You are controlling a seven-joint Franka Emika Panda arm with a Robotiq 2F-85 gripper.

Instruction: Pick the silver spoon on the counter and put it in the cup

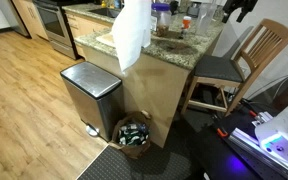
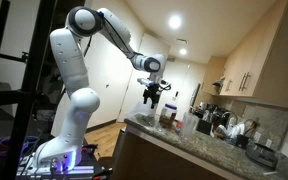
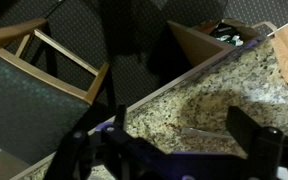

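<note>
Above granite worktop [image 3: 174, 115] edge, my jaws hang wide apart, empty; spoon ungrasped, perhaps faint silver streak [image 3: 198, 131] below. Grasp and cup drop-in both left.

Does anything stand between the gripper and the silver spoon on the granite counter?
Nothing visible does. In the wrist view the slim silver spoon lies on the bare speckled granite counter, and the black gripper hangs above it, fingers spread apart to either side.

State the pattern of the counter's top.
The counter has a speckled brown-grey granite top, clearest in the wrist view.
</note>
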